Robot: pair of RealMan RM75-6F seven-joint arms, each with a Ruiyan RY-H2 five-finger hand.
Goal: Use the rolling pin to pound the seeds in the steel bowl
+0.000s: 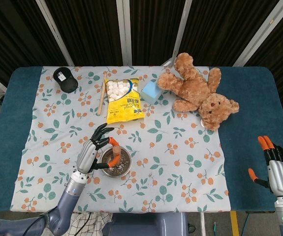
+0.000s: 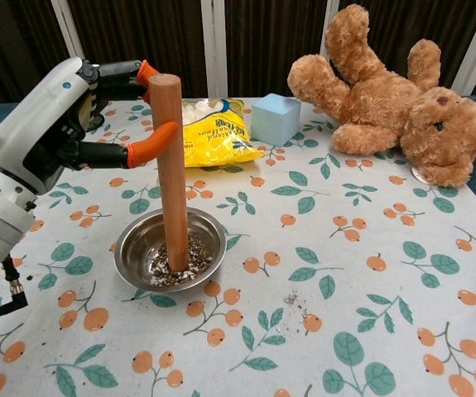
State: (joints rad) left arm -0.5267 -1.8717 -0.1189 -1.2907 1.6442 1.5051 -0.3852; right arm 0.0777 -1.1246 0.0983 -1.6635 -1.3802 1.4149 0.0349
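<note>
The left hand (image 2: pixel 51 136) is pinching the wooden rolling pin (image 2: pixel 170 169) near its top w/ orange fingertips (image 2: pixel 148 141), keeping it upright w/ the bottom end sitting in the crushed seeds (image 2: pixel 174 263) inside the steel bowl (image 2: pixel 132 248), near the table's front-left on the floral cloth (image 2: pixel 345 248). The right hand (image 1: pixel 276 164) is hanging off at the table's right edge, holding nothing, fingers apart. Behind the bowl, a yellow marshmallow bag (image 2: pixel 213 132), a blue foam cube (image 2: pixel 275 118) & a teddy bear (image 2: pixel 391 103) are lying.

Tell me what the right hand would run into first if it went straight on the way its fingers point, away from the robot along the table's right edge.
Nothing, as far as the head view shows: ahead of the right hand lies only bare blue table. The teddy bear sits off to the left.
</note>
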